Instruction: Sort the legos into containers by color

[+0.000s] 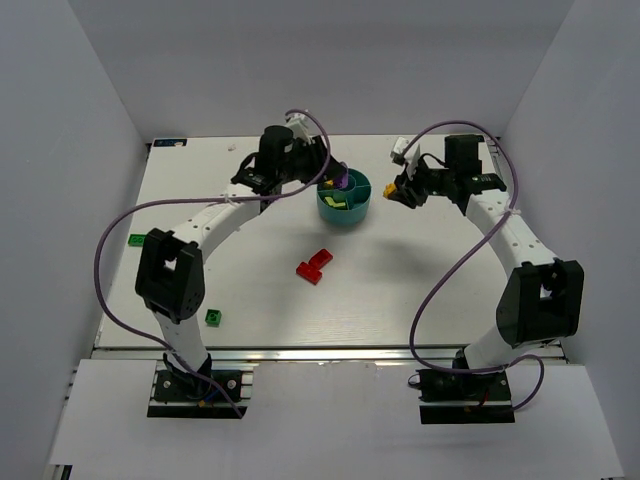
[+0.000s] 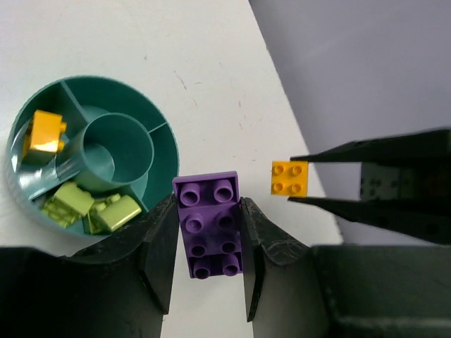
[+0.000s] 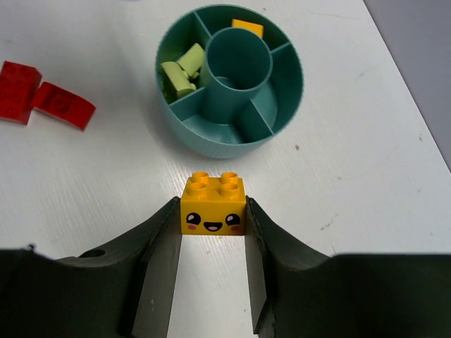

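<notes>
The round teal dish [image 1: 362, 210] stands at the table's far middle. Its wedges hold lime green bricks [image 3: 182, 70] and a yellow brick [image 3: 247, 28]; the centre well [image 3: 236, 63] looks empty. My left gripper [image 1: 330, 180] is at the dish's far left rim, shut on a purple two-by-four brick [image 2: 211, 225] held above the table beside the dish [image 2: 116, 95]. My right gripper [image 1: 398, 188] is just right of the dish [image 3: 211, 130], shut on a yellow brick with a smiling face [image 3: 213, 205]. That brick also shows in the left wrist view [image 2: 289, 177].
Red bricks [image 1: 315, 265] lie together at the table's middle and also show in the right wrist view [image 3: 42, 98]. A dark green brick [image 1: 214, 317] lies near the front left. A dark green brick [image 1: 136, 239] lies at the left edge. Grey walls enclose the table.
</notes>
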`<action>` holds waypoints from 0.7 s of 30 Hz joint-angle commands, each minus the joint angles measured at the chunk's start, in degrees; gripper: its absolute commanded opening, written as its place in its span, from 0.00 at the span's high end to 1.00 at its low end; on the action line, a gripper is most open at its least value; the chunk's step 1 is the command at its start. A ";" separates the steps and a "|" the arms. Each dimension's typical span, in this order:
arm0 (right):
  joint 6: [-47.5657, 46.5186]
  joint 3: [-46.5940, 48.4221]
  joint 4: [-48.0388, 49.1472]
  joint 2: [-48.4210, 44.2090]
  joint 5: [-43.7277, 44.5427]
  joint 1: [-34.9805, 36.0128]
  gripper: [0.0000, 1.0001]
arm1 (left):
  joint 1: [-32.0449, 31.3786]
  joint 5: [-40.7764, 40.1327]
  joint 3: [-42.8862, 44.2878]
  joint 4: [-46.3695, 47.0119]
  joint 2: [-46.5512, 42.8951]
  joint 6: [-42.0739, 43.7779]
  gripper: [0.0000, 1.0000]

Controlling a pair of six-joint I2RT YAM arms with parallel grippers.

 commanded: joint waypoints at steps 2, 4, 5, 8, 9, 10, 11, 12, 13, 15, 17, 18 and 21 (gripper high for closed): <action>5.44 0.04 4.92 -1.52 1.72 -1.73 1.00 | -4.96 -6.94 -3.84 8.97 -2.16 11.42 1.00; 6.41 0.04 5.19 -1.25 1.63 -2.43 1.00 | -6.63 -8.70 -7.29 17.23 -3.30 15.82 1.00; 6.76 0.12 5.28 -1.08 1.46 -3.13 1.00 | -7.07 -9.32 -9.22 19.17 -3.57 17.05 1.00; 7.47 0.56 4.84 -0.73 1.37 -4.28 1.00 | -8.48 -8.19 -8.89 23.14 -1.82 22.06 1.00; 7.55 0.74 4.75 -0.38 1.28 -4.46 1.00 | -8.83 -7.22 -8.54 23.93 -1.20 25.12 1.00; 7.64 1.00 4.66 -0.20 1.28 -4.81 1.00 | -9.18 -6.52 -8.10 24.29 -0.50 26.98 1.00; 7.82 1.09 4.66 -0.11 1.19 -4.90 1.00 | -9.53 -5.29 -7.92 24.73 0.73 28.56 1.00; 7.99 1.27 4.49 0.24 1.28 -5.07 1.00 | -9.97 -5.02 -7.66 25.95 1.43 31.36 1.00; 8.17 1.53 4.40 0.33 1.19 -5.33 1.00 | -10.06 -4.67 -7.40 26.66 2.05 32.52 1.00; 8.08 1.71 4.14 0.51 1.28 -5.51 1.00 | -10.15 -3.79 -5.65 26.84 4.33 34.80 1.00; 8.08 1.79 4.13 0.59 1.45 -5.86 1.00 | -10.15 -2.30 -3.54 26.40 6.79 36.57 1.00; 8.08 1.80 4.05 0.59 1.45 -6.04 1.00 | -10.15 -1.86 -3.53 26.31 7.59 36.84 1.00; 8.17 2.06 3.87 0.86 1.54 -6.48 1.00 | -10.15 -0.45 -1.42 26.58 10.30 36.84 1.00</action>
